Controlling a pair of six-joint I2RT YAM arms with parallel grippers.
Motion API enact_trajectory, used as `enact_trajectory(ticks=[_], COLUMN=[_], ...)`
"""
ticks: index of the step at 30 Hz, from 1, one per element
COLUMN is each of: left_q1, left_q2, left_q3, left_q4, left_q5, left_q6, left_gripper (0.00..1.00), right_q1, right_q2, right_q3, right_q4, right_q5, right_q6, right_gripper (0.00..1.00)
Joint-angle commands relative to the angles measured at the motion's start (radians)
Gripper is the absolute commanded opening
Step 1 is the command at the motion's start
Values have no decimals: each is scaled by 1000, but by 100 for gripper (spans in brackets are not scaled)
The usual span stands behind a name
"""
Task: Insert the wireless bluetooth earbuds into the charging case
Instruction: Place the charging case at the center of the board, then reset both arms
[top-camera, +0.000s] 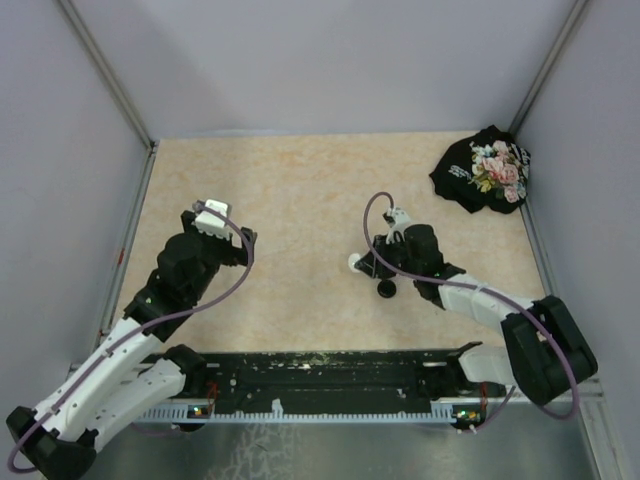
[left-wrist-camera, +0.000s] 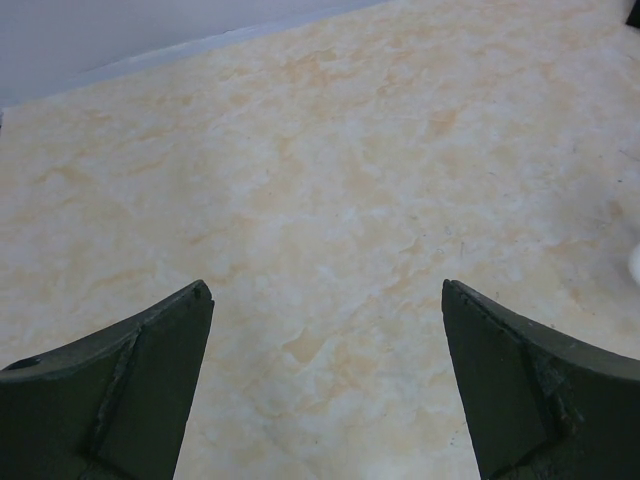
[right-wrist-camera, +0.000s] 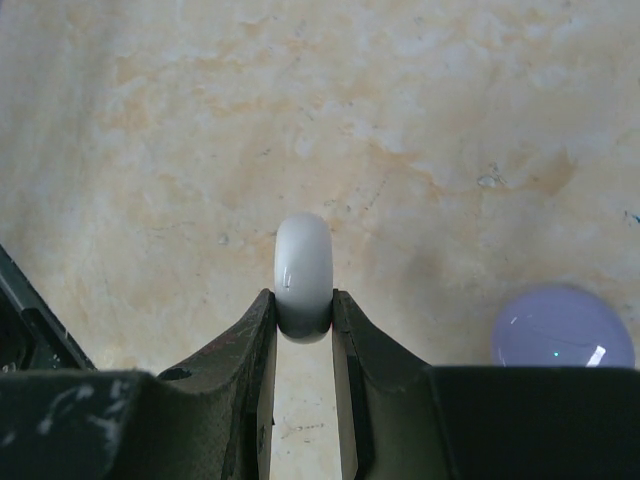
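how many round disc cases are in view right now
2: a white round case pinched edge-on in the right gripper and a black round case lying beside it. Others may be hidden.

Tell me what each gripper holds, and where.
The right gripper pinches the white round case edge-on, across its two faces. The left gripper is open and empty.

Beige marbled table (top-camera: 300, 200), white round case (right-wrist-camera: 303, 275), black disc (right-wrist-camera: 562, 325), black cloth (top-camera: 462, 178) with pink floral print
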Motion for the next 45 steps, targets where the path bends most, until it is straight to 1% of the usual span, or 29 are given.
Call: enact_trajectory(ticks=[1,6,9,12,17,22,25,28,31,34,39,42,45], left_q1=[22,45,81,125,189,232,235,235,235,235,235,235,234], left_q2=[-27,-62,-70,-82,-111,-144,-167,-194,-232,-285,-369,-427,-487], left_q3=[-19,-46,-46,-48,-50,-55,-57,-48,-33,-18,26,41,36], left_q4=[15,25,29,29,30,35,37,23,2,-29,-125,-178,-193], left_q5=[-51,-72,-75,-54,11,49,51,46,63,45,17,7,4], left_q6=[40,40,34,15,-14,-32,-34,-58,-74,-106,-145,-171,-183], left_gripper=[100,100,100,100,100,100,100,100,100,100,100,100,100], right_q1=[-21,-24,-26,-26,-25,-26,-26,-26,-26,-26,-26,-26,-26], right_q2=[87,164,198,201,130,22,-48,-123,-206,-320,-592,-685,-749], right_q3=[82,100,113,125,141,167,198,237,283,280,217,244,275], right_q4=[-101,-133,-164,-210,-299,-362,-425,-492,-537,-550,-489,-545,-603], right_q5=[39,74,84,114,193,206,245,273,372,470,524,554,590], right_q6=[69,92,91,89,52,20,14,-32,-44,-79,-141,-170,-199], right_gripper=[0,0,1,18,44,59,65,69,77,83,84,85,85])
